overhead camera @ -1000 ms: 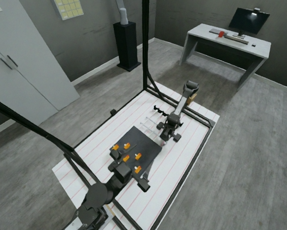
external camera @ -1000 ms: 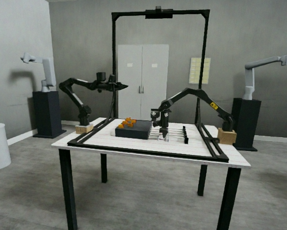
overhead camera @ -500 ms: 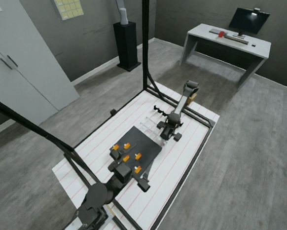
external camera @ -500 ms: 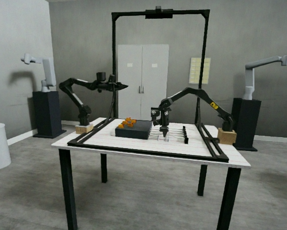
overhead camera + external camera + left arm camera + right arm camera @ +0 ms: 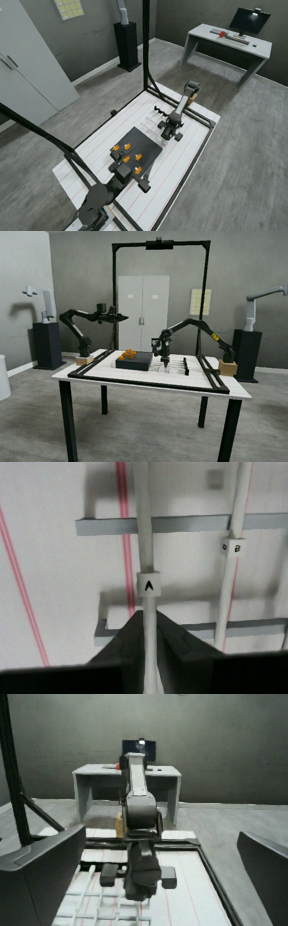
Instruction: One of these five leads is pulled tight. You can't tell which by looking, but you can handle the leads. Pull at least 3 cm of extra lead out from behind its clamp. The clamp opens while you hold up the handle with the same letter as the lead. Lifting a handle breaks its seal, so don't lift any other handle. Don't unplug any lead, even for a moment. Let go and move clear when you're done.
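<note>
The black box [image 5: 151, 146] [image 5: 132, 365] sits on the white desk [image 5: 173, 158] [image 5: 138, 378] [image 5: 50, 562] [image 5: 175, 894], carrying five orange handles [image 5: 138, 156] [image 5: 129, 354] on its top. Its sides hide whatever is inside, and the letters on the handles are too small to read. Pale leads stretch between the box and a black slotted rack [image 5: 161, 111] [image 5: 186, 372].

The left gripper [image 5: 167, 137] [image 5: 165, 366] [image 5: 146, 616] [image 5: 137, 899] points down among the leads, its fingers narrow and closed around lead A [image 5: 145, 552], just beside the white tag [image 5: 149, 584] marked A. Lead B [image 5: 226, 597] runs apart from them. Both leads cross grey bars [image 5: 200, 523]. Which lead is tight, I cannot tell.

The right gripper [image 5: 145, 154] [image 5: 126, 317] [image 5: 162, 835] hangs above the box, level, with its fingers wide and nothing between them.

Away from the desk, a pale cabinet [image 5: 37, 54] [image 5: 128, 317] has its doors shut, its contents hidden. A red cup [image 5: 221, 34] [image 5: 118, 766] stands on a workstation [image 5: 262, 47] [image 5: 167, 771]; its inside cannot be seen.
</note>
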### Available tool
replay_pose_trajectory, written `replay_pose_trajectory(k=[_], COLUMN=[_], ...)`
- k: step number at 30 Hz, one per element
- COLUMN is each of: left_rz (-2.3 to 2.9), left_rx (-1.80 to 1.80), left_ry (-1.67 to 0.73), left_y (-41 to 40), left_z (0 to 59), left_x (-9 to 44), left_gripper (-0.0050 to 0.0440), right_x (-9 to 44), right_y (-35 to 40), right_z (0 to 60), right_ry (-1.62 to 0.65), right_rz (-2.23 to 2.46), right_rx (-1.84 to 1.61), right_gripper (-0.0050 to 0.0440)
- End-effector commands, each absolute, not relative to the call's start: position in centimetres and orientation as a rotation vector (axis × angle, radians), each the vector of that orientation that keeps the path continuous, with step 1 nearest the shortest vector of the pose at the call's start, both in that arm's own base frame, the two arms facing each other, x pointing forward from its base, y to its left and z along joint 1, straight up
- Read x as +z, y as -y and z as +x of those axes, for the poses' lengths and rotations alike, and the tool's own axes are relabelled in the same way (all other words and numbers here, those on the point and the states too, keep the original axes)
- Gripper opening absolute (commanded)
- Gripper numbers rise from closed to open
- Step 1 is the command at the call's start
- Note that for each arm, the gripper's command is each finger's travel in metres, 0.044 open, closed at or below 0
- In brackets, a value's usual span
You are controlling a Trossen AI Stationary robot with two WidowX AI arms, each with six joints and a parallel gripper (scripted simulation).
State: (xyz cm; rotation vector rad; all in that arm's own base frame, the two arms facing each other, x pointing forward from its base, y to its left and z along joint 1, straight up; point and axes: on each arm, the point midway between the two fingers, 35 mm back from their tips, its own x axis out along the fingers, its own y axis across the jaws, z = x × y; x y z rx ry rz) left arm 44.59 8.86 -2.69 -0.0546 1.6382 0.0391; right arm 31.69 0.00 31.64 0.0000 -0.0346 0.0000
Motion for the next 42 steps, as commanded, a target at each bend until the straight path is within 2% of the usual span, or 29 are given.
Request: replay_pose_trajectory(k=[1, 8, 9, 42], left_rz=[-0.047, -0.047, -0.050, -0.045], left_rx=[0.046, 0.046, 0.043, 0.048], left_ry=[-1.581, -1.581, -1.605, -1.571], left_y=[-9.0, -9.0, -9.0, -9.0], left_z=[45.5, 45.5, 45.1, 45.1], left_x=[-0.1, -0.1, -4.8, -4.8], left_gripper=[-0.0050, -0.0050, -0.0050, -0.0050], right_x=[32.3, 32.3, 32.3, 32.3], right_y=[0.0, 0.0, 0.0, 0.0], right_z=[31.6, 31.6, 31.6, 31.6], right_ry=[0.050, 0.050, 0.050, 0.050], right_rz=[0.000, 0.000, 0.000, 0.000], right_rx=[0.000, 0.000, 0.000, 0.000], right_gripper=[0.0440, 0.0440, 0.0440, 0.0440])
